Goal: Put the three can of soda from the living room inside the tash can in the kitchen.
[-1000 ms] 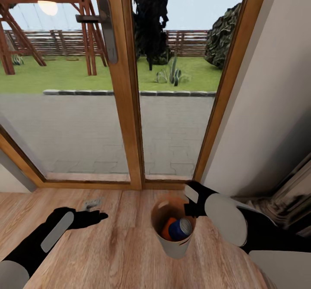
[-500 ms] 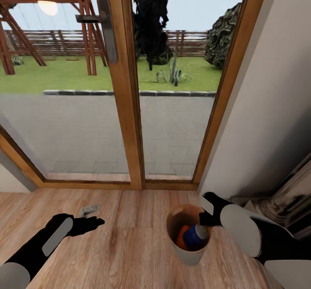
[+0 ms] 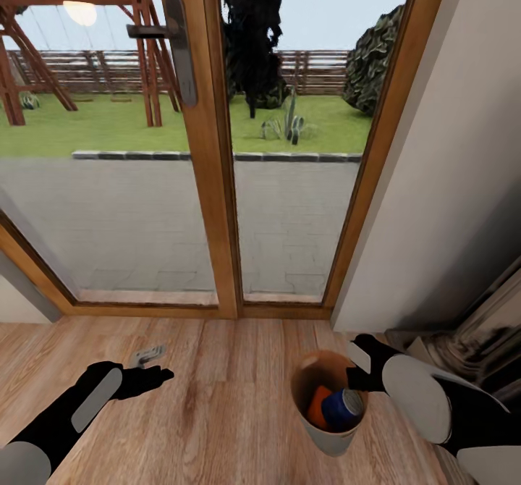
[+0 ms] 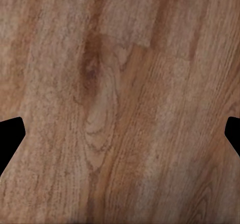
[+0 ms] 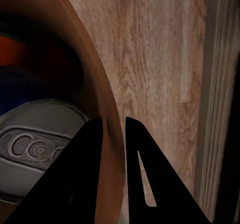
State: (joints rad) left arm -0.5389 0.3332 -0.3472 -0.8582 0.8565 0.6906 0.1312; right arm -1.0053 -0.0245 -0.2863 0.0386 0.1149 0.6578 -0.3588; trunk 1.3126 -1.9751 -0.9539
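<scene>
The tash can (image 3: pixel 334 438), brown inside and pale outside, hangs upright just over the wood floor. My right gripper (image 3: pixel 352 377) is shut on its right rim. In it lie an orange can of soda (image 3: pixel 317 407) and a dark blue one (image 3: pixel 344 408) with a pale top. The right wrist view has the black fingers (image 5: pixel 89 176) pinching the brown rim (image 5: pixel 75 48), one inside and one outside, with the blue can's lid (image 5: pixel 40 134) and the orange can (image 5: pixel 10 51) below. My left gripper (image 3: pixel 163 376) is open over bare floor, its tips wide apart around the gripper's middle (image 4: pixel 120 134).
Wood-framed glass doors (image 3: pixel 210 181) with a grey handle (image 3: pixel 179 43) stand straight ahead, a garden beyond. A white wall (image 3: pixel 449 181) and a grey moulded structure close off the right. A small grey metal piece (image 3: pixel 148 355) lies on the floor near my left gripper.
My right gripper has carried the tash can with its cans to the right and closer to me. The left arm has drawn back slightly. The doors have not shifted.
</scene>
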